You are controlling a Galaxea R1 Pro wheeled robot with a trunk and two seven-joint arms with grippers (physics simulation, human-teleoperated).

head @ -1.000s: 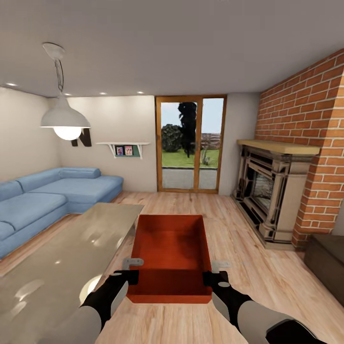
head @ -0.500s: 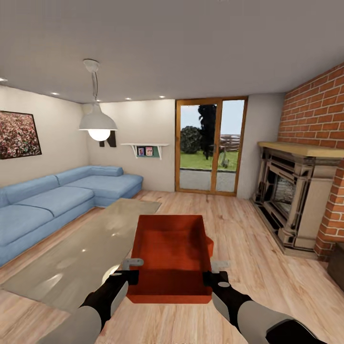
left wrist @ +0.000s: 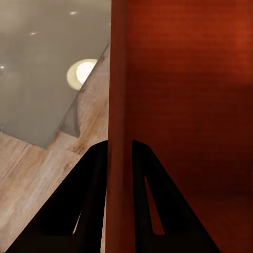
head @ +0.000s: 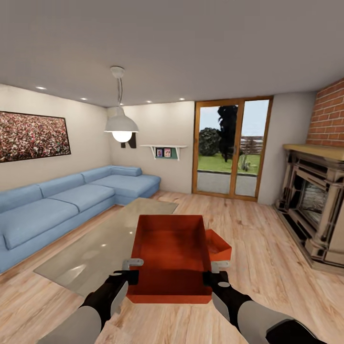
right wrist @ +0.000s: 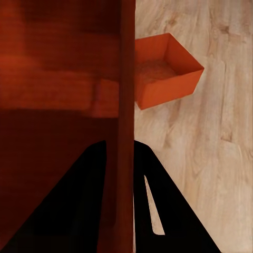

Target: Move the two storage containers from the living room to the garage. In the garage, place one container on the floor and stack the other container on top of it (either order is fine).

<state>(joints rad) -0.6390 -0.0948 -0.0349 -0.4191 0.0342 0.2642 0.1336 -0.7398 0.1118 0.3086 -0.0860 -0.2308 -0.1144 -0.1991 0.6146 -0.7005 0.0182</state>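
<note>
Held container point(head: 171, 258) up in front of robot — left claw point(head: 128, 277) clamps its left wall, right claw point(head: 210, 278) its right wall. 2nd container point(right wrist: 167, 68) on living-rm wood floor point(head: 267, 267), just beyond, to the right.

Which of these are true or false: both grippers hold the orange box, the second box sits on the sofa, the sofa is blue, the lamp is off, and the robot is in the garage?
1. Both grippers hold one box. True: the left gripper and right gripper each clamp a side wall of the held container.
2. The second box sits on the sofa. False: the second container lies on the wood floor.
3. The sofa is blue. True.
4. The lamp is off. False: its bulb glows.
5. The robot is in the garage. False: the fireplace and glass doors mark the living room.
</note>
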